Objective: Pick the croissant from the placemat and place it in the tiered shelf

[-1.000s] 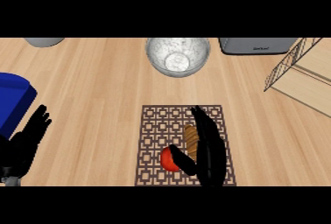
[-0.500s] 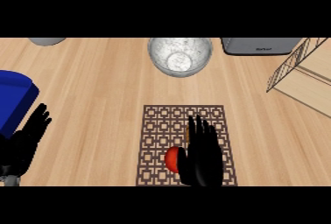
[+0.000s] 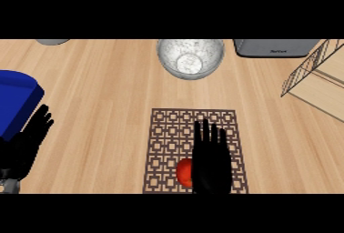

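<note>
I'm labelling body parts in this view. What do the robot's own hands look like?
Both are plain matte black, with long slender fingers and no visible markings or cables. The right hand shows over the placemat; the left hand shows at the left edge, with a small grey piece at its wrist.

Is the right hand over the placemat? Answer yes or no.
Yes, the right hand lies flat with straight fingers above the placemat, beside a red object.

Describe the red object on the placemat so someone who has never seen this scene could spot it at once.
Find the brown lattice-patterned placemat on the wooden counter, near the view's lower edge. At its lower middle sits a small round red-orange object, partly hidden by the right robot hand over it. It is the only red thing in view.
</note>
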